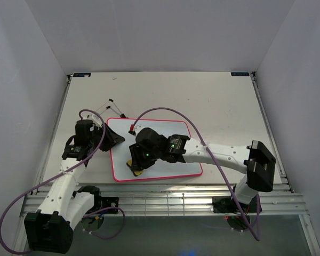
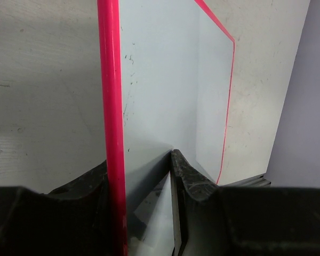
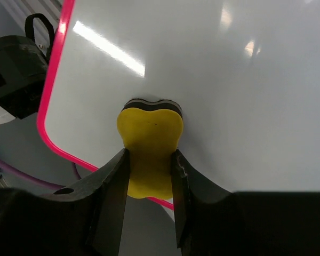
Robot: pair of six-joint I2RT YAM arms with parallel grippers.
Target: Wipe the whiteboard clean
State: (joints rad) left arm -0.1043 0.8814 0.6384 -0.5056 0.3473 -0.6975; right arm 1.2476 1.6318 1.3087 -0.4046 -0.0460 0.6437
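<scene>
The whiteboard [image 1: 173, 132] is held up off the table [image 1: 213, 96], a little left of the middle, its pink-red frame running round a glossy white face that looks clean apart from a few tiny specks visible in the left wrist view [image 2: 160, 90]. Its thin silver stand legs [image 1: 108, 106] with black ends poke out past the far left corner. Down near the board's near left corner, a yellow eraser [image 1: 135, 169] with a dark underside is pressed against the surface. The right gripper [image 1: 138, 162] pinches the eraser between its fingers, which sit tight against both sides of the block [image 3: 149, 130] in the right wrist view, where the frame's rounded corner curves just below it. The right arm reaches in from the near right edge, its white forearm stretched low and leftward across the board, wrist bent down over the eraser, a purple cable [image 1: 170, 111] looping above it. On the other side, the left arm rises from its base and angles forward. The left gripper [image 1: 113, 140] is closed over the board's left edge, one finger on each side of the pink frame [image 2: 113, 106].
</scene>
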